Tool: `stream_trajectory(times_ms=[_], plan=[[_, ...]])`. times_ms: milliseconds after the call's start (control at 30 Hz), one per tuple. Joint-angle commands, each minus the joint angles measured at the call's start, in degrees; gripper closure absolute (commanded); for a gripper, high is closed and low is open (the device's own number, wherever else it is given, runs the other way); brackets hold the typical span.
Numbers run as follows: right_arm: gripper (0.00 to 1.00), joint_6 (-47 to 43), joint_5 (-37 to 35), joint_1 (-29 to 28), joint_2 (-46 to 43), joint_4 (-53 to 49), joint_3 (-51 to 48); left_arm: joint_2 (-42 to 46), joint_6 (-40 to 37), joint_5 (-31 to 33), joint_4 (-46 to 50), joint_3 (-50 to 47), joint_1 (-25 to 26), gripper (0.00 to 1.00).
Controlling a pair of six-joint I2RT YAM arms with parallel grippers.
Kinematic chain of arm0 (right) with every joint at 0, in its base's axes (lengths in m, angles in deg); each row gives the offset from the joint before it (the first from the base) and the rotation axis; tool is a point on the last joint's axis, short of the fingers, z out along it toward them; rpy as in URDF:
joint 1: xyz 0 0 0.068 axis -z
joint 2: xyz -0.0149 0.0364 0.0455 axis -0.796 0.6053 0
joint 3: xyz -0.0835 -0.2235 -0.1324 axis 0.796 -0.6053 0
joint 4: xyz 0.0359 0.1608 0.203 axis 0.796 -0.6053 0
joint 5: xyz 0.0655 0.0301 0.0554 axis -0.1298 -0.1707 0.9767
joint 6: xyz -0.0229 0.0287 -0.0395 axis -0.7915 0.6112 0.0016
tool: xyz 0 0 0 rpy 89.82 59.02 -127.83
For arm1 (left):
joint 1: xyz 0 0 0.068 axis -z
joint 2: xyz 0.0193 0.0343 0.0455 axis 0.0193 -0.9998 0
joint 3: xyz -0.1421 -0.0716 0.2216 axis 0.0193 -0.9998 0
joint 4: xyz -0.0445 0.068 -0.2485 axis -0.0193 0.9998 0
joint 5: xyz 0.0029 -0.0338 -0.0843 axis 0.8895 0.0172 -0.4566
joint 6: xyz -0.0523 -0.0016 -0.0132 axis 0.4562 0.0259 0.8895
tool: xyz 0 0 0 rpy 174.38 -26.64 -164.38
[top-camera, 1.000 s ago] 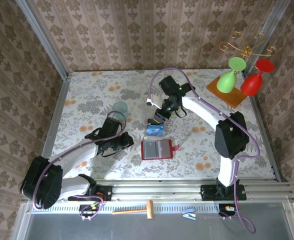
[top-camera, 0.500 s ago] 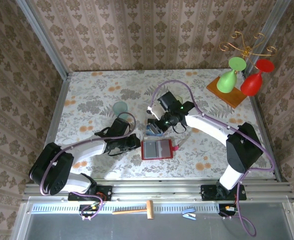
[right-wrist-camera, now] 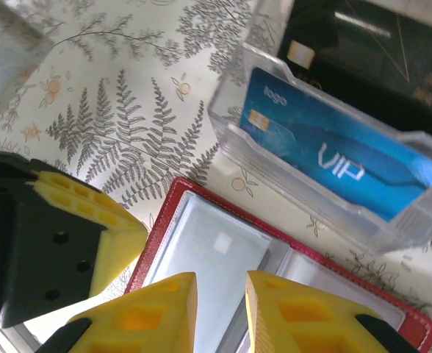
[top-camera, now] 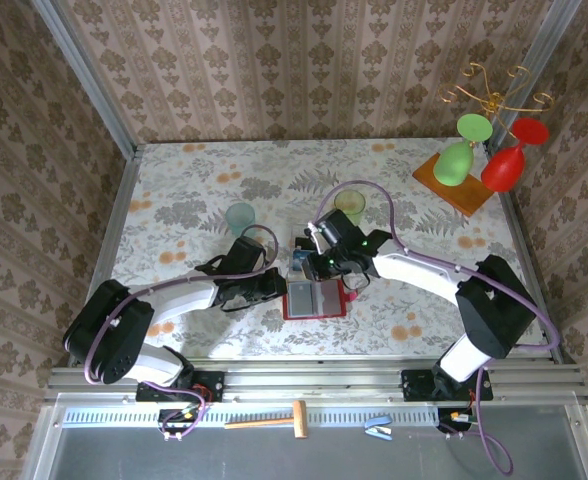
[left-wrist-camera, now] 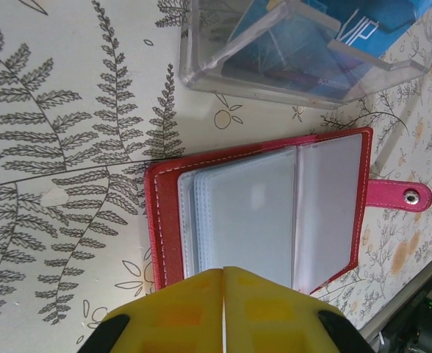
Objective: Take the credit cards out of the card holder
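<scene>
Seen from overhead, both arms lean in at mid-frame over the red card holder [top-camera: 315,299], which lies open on the floral-print surface [top-camera: 174,180]. The left wrist view is closer. It shows grey, translucent plastic pockets, white stitching along the red border, and a pink snap tab at the right. The left tool [left-wrist-camera: 223,287], its yellow fingers pressed together, overlaps the holder's lower edge, but I cannot tell whether it touches. In the right wrist view, the right tool [right-wrist-camera: 220,287] stands narrowly apart above a pocket, gripping nothing. Just beyond the holder, a clear plastic box [right-wrist-camera: 238,95] holds a glossy blue credit card [right-wrist-camera: 333,158] marked VIP.
</scene>
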Motion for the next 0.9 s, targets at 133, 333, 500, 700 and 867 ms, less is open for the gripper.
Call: stream_trajectory(times_ms=[133,333,500,700,867], plan=[[0.77,12.7,-0.3,-0.8,-1.9,4.0,-5.5,-0.5,0.6,0.0,0.2,-0.8,0.6,0.91],[0.77,17.6,3.2,-0.9,-1.0,5.0,-7.7,-1.0,0.7,0.7,0.2,-1.5,1.0,0.92],[0.75,18.6,4.9,-1.1,0.0,6.3,-8.4,-1.9,0.7,0.7,0.2,-1.8,1.2,0.92],[0.72,22.0,7.8,-1.2,1.5,9.0,-8.4,-2.8,0.7,1.0,0.0,-2.1,1.2,0.92],[0.7,23.7,8.5,-1.5,2.2,10.3,-8.7,-2.9,0.8,1.1,0.2,-2.5,1.3,0.92]])
